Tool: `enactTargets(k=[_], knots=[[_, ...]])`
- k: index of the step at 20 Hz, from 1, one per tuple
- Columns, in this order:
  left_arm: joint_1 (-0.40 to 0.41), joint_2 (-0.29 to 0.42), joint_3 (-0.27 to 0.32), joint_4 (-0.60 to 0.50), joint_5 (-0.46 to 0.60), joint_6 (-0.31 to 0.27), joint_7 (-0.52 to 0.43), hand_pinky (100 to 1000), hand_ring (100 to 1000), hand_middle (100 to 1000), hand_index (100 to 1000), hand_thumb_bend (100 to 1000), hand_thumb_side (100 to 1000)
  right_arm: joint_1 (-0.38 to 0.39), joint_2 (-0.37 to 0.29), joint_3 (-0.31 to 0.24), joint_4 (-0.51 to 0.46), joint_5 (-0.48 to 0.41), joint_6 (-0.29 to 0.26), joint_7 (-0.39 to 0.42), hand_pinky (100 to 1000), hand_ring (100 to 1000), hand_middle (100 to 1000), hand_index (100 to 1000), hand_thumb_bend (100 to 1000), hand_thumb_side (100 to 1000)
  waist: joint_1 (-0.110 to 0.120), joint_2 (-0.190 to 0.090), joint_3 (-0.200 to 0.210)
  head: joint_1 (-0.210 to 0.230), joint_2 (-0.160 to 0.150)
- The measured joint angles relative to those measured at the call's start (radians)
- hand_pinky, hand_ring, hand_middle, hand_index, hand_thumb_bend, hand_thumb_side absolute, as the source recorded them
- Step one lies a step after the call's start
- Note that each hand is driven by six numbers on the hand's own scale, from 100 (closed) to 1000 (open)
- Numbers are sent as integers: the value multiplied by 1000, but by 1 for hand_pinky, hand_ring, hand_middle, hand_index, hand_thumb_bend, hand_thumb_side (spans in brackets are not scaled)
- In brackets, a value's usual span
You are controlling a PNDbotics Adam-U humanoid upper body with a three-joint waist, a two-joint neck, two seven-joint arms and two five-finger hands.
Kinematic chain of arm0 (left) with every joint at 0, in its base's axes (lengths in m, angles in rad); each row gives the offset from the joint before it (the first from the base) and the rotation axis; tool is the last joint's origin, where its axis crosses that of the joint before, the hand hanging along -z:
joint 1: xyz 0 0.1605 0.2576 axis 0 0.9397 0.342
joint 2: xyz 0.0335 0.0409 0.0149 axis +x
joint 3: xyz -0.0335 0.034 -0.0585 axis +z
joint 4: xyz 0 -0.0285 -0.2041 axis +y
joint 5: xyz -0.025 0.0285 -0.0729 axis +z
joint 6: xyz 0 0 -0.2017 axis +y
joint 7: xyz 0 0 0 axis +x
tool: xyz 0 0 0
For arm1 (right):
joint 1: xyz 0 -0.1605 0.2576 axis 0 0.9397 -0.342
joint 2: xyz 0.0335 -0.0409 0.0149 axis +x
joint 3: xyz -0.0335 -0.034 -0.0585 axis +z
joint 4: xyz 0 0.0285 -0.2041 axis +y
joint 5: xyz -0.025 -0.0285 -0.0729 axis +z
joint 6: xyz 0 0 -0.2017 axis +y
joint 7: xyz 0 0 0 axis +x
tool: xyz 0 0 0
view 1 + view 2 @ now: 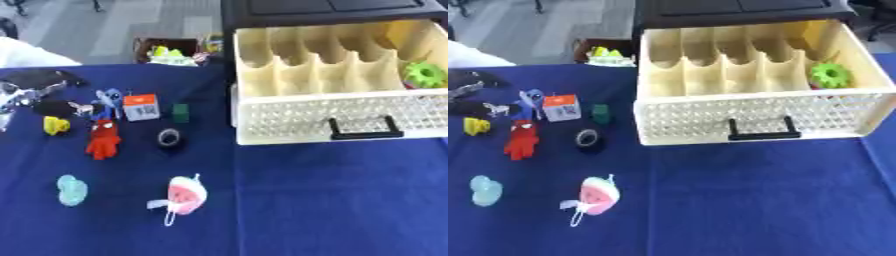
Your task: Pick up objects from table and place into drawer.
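Presently left robot hand visible at far left edge, fingers open. Toys cluster on bench left half; pink pouch nearest. Open drawer lies right, favouring right arm.

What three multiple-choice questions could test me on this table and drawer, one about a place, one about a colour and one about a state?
1. Where is the green gear-shaped toy?
A. in the drawer's rightmost compartment
B. on the cloth beside the tape
C. on top of the cabinet

2. What colour is the cloth on the table?
A. red
B. dark blue
C. white

3. How does the cream drawer stand?
A. pushed shut
B. lifted out onto the floor
C. pulled open

Answers: 1 A, it lies behind the last divider at the right end. 2 B, blue shows all around the toys. 3 C, its compartments are open to view from above.
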Motion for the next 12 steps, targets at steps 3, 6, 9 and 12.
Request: enactTargets(k=[3,6,9,12], knots=[[-3,-7,18,16,-44,6,4,856,886,811,965,501,1000,0,0,0,0,-1,0,0,596,479,382,722,100,1000,0,6,-2,5,-8],[-14,-18,42,31,-86,6,4,850,883,809,971,491,1000,-2,1,0,0,-1,1,0,597,478,380,720,100,1000,1,15,-8,8,-17],[-24,-27,68,43,-126,11,12,840,877,801,954,469,928,-8,2,0,0,-3,4,3,596,474,377,717,100,1000,5,24,-17,13,-24],[-32,-35,90,54,-162,28,30,821,865,791,945,434,901,-9,7,0,0,-6,5,4,595,471,374,714,100,1000,7,31,-25,17,-30]])
